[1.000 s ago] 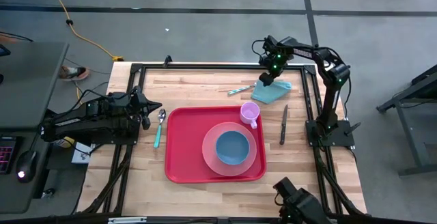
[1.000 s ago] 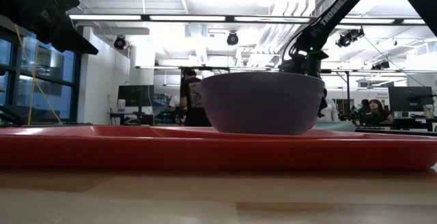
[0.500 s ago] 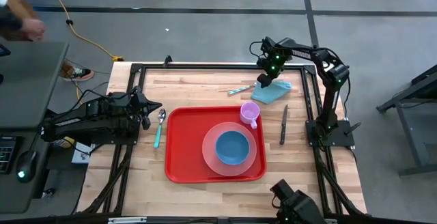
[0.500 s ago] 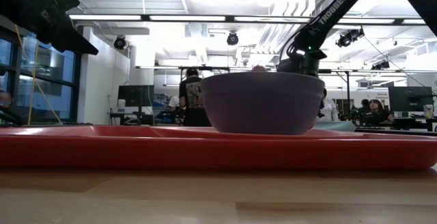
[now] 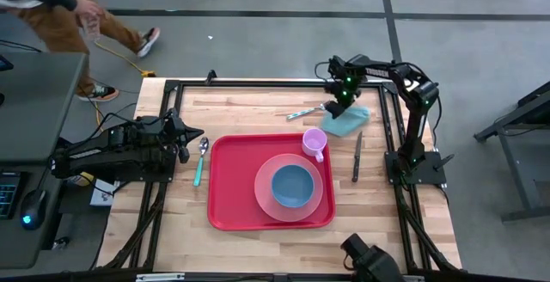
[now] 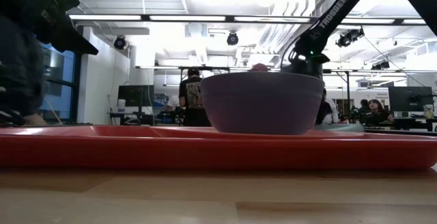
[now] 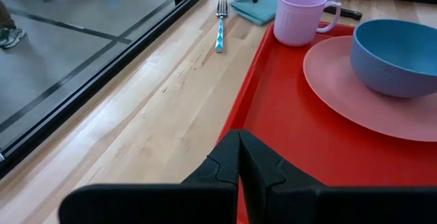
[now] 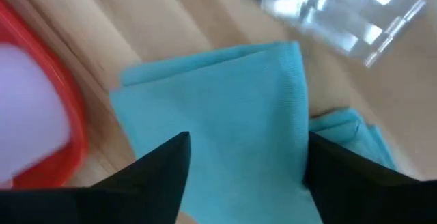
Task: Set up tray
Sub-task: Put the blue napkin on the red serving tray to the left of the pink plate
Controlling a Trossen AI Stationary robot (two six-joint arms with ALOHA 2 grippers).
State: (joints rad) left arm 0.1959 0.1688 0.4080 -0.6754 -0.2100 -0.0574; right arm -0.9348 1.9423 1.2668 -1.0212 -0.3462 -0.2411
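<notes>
The red tray [image 5: 230, 183] lies mid-table, carrying a salmon-pink plate [image 5: 262, 187] with a blue bowl [image 5: 293, 185] on it and a lilac cup [image 5: 314, 143] in its far right corner. A folded teal napkin [image 5: 347, 120] lies flat beyond the tray, with a fork [image 5: 302, 112] to its left and a black knife [image 5: 357, 156] right of the tray. My right gripper [image 5: 337, 107] is open and low over the napkin's left part, with its fingers [image 8: 160, 173] on either side of the fold [image 8: 225, 121]. My left gripper [image 5: 198, 135] waits shut by the spoon [image 5: 201, 157], left of the tray. My right gripper comes at the teal napkin from above, pointing down, its open fingers standing on either side of the folded cloth [image 8: 225, 121], which lies flat on the table. Whether the fingertips touch the cloth, I cannot tell.
A black frame rail [image 5: 275, 83] runs along the table's far edge, close behind the napkin. Bare wood shows left of the tray around the spoon and along the near edge. A person [image 5: 60, 11] walks on the floor beyond the far left corner.
My right gripper has moved toward the near edge and down onto the teal napkin, its fingers starting to close. A person has walked into view beyond the table's far left corner.
</notes>
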